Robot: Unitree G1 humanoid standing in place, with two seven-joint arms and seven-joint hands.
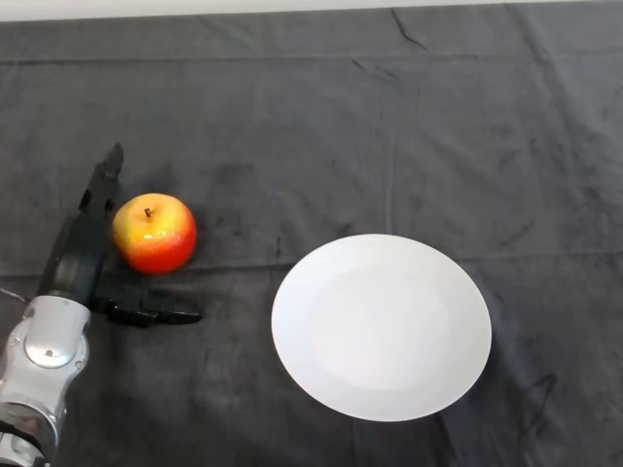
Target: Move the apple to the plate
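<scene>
We're over the dark cloth point(389, 126) now, and our left hand point(78, 258) sits at the near left of the table, fingers spread wide and straight, gripping nothing. The upper fingers point(102, 180) reach up and away along the far-left side of the apple point(155, 233), lying right beside its skin; we cannot tell whether they actually touch it. The thumb point(151, 312) stretches out flat on the cloth just below the apple, pointing toward the plate, with a thin strip of cloth showing between it and the fruit. So the apple, red with a yellow blush and its stem up, rests on the cloth inside the open fork of our hand, nestled between fingers and thumb but not clasped. Out past the thumb tip, well apart to the right, lies the white plate point(458, 375), round and bare, flat on the cloth. Our silver-grey forearm point(39, 365) trails off toward the lower left corner.
</scene>
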